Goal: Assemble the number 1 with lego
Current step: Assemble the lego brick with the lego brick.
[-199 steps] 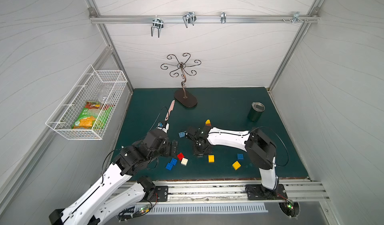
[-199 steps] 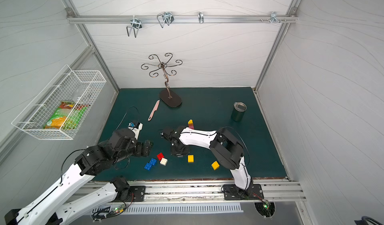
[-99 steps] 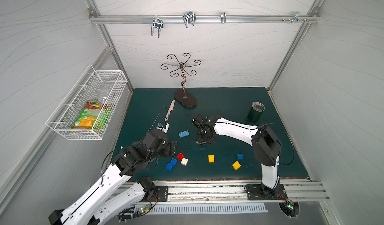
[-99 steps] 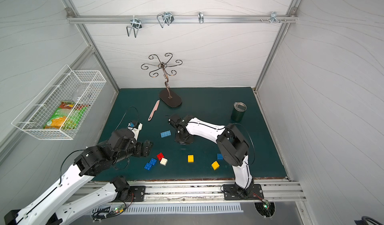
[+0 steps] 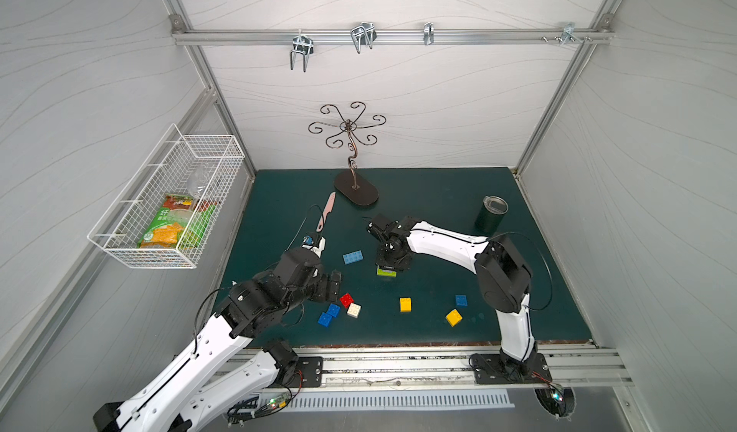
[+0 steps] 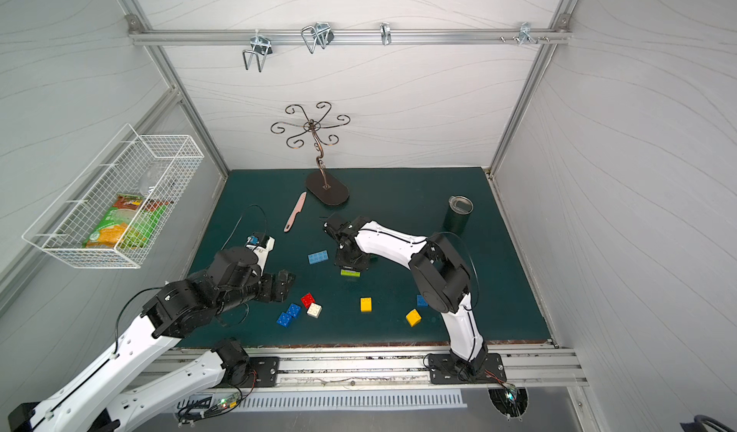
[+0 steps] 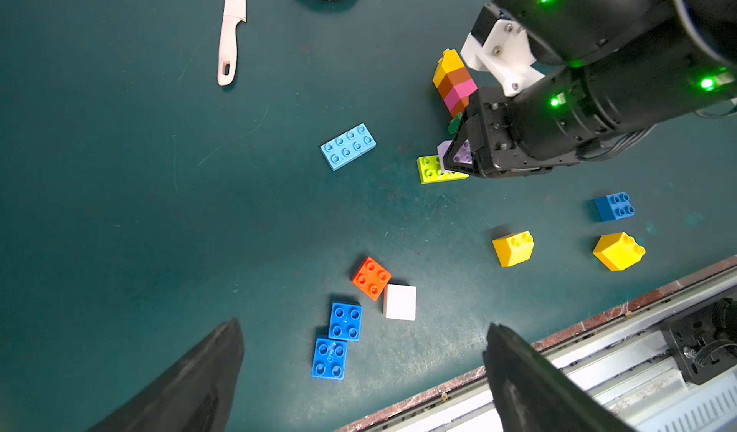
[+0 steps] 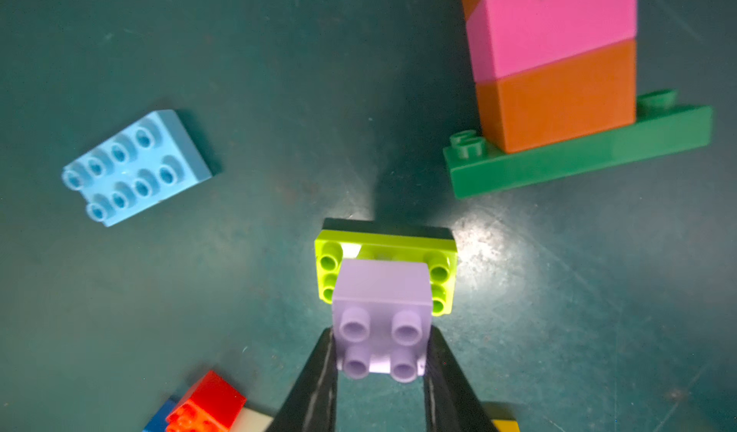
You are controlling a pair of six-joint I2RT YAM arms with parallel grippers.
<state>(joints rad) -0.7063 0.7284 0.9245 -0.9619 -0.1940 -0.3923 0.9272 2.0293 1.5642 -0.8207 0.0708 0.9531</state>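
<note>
Your right gripper (image 8: 381, 342) has moved. A moment ago it was down by the loose bricks near the front edge of the worktop (image 5: 438, 210). Now it is nearer the middle, and the lime brick (image 5: 386, 271) has stayed in place. The gripper is squeezed tight on the lilac brick (image 8: 383, 290), which hangs just above the lime brick. The lime brick rests on the worktop.

Your left gripper (image 7: 365, 324) has stayed where it was. It is wide open, holds nothing, and hangs over the two blue bricks (image 7: 345, 322) near the front edge.

I think this means the lilac brick is on its way onto the lime brick, but it is not joined yet.

The tower lies flat on the worktop, just behind the lime brick toward the back edge. It goes yellow, orange, pink, orange, on a long dark-green brick (image 8: 578, 158) that sticks out on both sides. It already looks like the stick and foot of a 1.

The light-blue brick (image 5: 353, 257) lies flat nearby. Red, white, yellow and blue bricks wait along the front edge.
</note>
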